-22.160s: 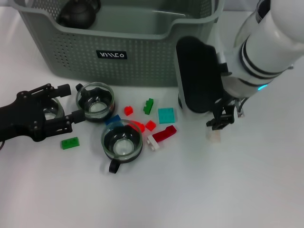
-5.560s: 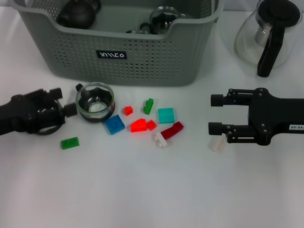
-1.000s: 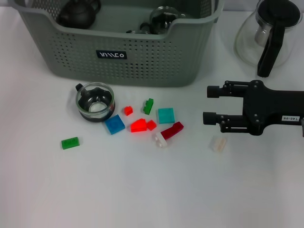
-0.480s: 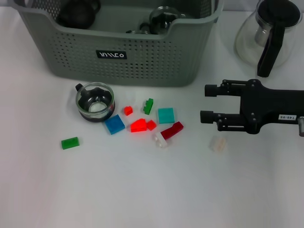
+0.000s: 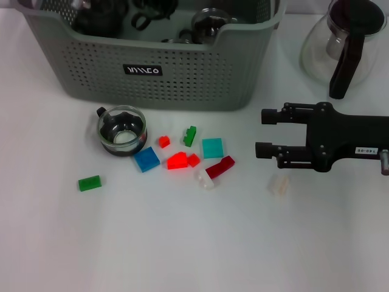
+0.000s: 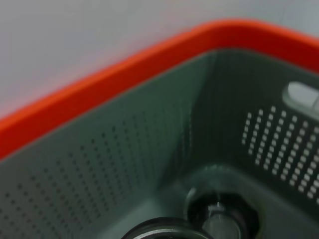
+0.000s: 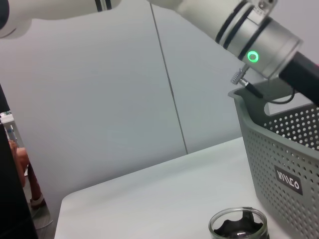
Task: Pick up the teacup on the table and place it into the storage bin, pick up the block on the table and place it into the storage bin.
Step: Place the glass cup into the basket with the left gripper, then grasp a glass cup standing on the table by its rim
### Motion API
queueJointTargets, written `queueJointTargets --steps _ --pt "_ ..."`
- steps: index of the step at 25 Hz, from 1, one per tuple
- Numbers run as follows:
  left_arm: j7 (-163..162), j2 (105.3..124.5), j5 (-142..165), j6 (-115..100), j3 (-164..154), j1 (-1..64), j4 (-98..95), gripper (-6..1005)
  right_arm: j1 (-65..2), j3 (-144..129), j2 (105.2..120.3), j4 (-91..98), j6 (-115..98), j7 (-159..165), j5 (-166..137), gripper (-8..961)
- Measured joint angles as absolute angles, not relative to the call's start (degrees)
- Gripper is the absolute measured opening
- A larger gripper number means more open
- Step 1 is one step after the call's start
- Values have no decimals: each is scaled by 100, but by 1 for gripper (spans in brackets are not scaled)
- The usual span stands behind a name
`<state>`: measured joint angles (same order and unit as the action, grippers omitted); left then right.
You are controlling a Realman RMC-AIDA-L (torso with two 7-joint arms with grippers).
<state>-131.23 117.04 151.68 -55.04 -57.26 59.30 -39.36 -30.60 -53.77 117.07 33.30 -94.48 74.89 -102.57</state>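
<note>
A glass teacup with a dark inside stands on the white table in front of the storage bin; the right wrist view shows the teacup too. Several small blocks lie beside it: blue, red, teal, green and a clear one. My right gripper is open, level over the table right of the blocks, above the clear block and holding nothing. My left gripper shows as dark shapes over the bin's back left. Another glass cup sits inside the bin.
A glass carafe with a black handle stands at the back right. A dark teapot rests in the bin's left corner. In the left wrist view the bin's perforated wall and its rim show.
The left gripper has come into view over the bin's back left. My right gripper has crept a little to the left. Teacup and blocks on the table have not moved.
</note>
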Motion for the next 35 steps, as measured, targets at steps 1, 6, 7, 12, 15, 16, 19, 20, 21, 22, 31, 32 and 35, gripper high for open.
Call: queueJointTargets --steps 1,6,7,12,15,16,19,20,21,22,31,32,35 --pt "-13225 11701 15315 -5496 -5740 5996 -3836 30 -3055 -5378 11707 3331 -9447 7488 -10256 742" --pt "-13318 11740 15512 -5413 -5750 6063 -3728 58 -3040 -5381 11707 3330 -9447 7488 -10260 742" --pt "-13321 11760 15519 -5384 -5757 6051 -3740 85 -3038 -5382 11707 3331 -9448 7488 -10270 742" --pt "-13329 11853 15661 -5349 -5833 6035 -3774 289 -3035 -5382 11714 3329 -9455 7488 -10329 743" --pt "-13338 11903 15610 -5422 -5732 5959 -4012 413 -3027 -5384 11715 3325 -9450 7488 -10331 743" --pt "-13313 11933 15491 -5518 -5667 5857 -4237 453 -3022 -5381 11715 3325 -9448 7488 -10333 743" --pt "-13170 11997 14912 -5981 -5530 5446 -5129 572 -3014 -5361 11716 3323 -9455 7488 -10335 743" --pt "-13131 11997 14636 -6180 -5491 5272 -5445 612 -3013 -5355 11716 3322 -9458 7488 -10335 743" --pt "-13115 11984 14390 -6330 -5441 5135 -5686 651 -3014 -5351 11716 3322 -9461 7488 -10336 743" --pt "-13080 11956 14040 -6543 -5349 4965 -5953 691 -3014 -5350 11716 3320 -9463 7488 -10336 743" --pt "-11887 11526 10521 -8810 -3440 4041 -5884 820 -3019 -5352 11716 3312 -9487 7497 -10336 743" --pt "-11681 11402 10119 -9262 -3174 3957 -5548 827 -3018 -5352 11715 3312 -9488 7504 -10336 743" --pt "-11228 11080 9527 -10301 -2639 3758 -4680 849 -3017 -5349 11712 3313 -9490 7510 -10336 742"
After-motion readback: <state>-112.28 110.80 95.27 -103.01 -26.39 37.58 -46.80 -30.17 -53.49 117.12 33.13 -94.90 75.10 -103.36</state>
